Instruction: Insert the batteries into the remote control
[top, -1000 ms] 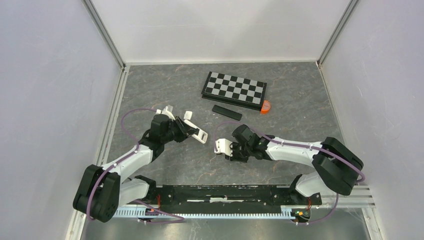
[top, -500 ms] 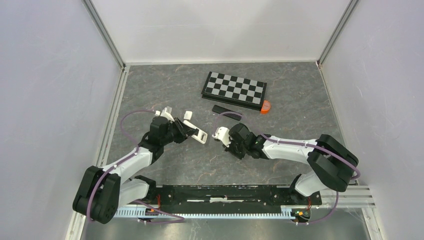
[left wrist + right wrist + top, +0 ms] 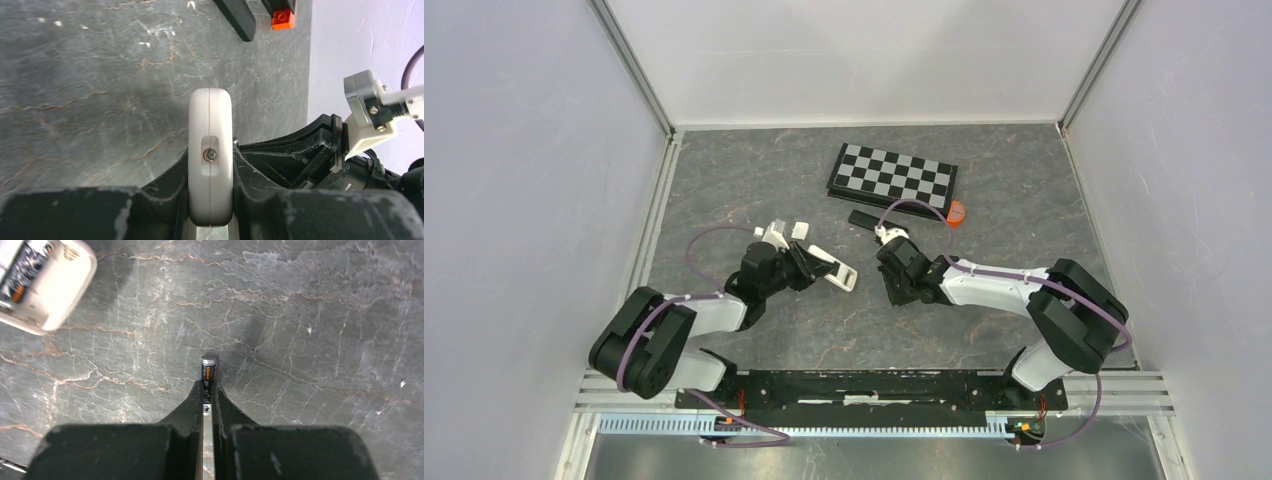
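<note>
Holding, left gripper (image 3: pixel 210 152): jaws nearly closed on the white remote control (image 3: pixel 210 165), one on each broad face, near its end.
Holding, right gripper (image 3: pixel 208 390): jaws pinched almost shut on one battery (image 3: pixel 208 371). Its silvery end projects past the tips.
Remote position: raised over the middle of the worktop (image 3: pixel 754 190), somewhat toward the left edge. The open bay shows in the right wrist view. A dark cell (image 3: pixel 22 277) with an orange mark appears seated there already.
Battery position: over the middle of the worktop, near the remote and not touching it. Contact with the surface cannot be determined.
Battery handling: judged light, rigid, smooth and round, so liable to roll or pivot between flat jaws. Grip across the barrel at mid-length and leave the leading end free.
Remote handling: judged light, with a stiff, slick plastic shell. Clamp across the thickness, clear of the bay.
Step in hand: judged to be bringing the cell to the bay.
Risk: a skewed cell may jam at the contacts or slip out.
Other items: chessboard (image 3: pixel 892 178), black bar (image 3: pixel 876 222) and orange piece (image 3: pixel 955 213) lie toward the far edge.
</note>
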Robot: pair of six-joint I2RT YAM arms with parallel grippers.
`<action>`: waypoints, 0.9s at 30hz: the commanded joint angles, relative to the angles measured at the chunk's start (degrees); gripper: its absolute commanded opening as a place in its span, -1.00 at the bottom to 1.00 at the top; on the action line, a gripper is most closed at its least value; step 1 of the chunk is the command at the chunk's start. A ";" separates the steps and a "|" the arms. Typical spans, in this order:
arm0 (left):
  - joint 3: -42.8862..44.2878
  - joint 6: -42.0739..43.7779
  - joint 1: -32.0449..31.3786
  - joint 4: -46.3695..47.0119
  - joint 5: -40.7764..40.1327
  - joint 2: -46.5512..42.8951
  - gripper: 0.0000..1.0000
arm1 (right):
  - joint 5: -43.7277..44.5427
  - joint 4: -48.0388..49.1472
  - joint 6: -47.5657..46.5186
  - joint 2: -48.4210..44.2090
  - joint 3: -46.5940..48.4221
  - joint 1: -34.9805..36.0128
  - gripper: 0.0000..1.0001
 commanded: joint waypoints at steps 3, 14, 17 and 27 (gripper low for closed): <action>0.40 -2.77 -5.95 13.32 -7.72 4.59 -0.96 | 0.36 -0.74 17.49 -4.18 0.45 -2.02 -1.00; -1.30 -7.87 -10.43 29.03 -13.68 17.15 -0.96 | -8.36 7.78 34.63 -6.97 -4.25 -3.32 -1.00; -1.67 -10.64 -10.44 33.10 -13.15 20.51 -0.96 | -8.84 9.80 35.30 -5.42 -3.99 -3.39 -1.00; -2.12 -13.19 -10.69 31.93 -13.10 22.77 -0.96 | -8.60 13.24 36.41 -2.90 -2.55 -5.30 -1.00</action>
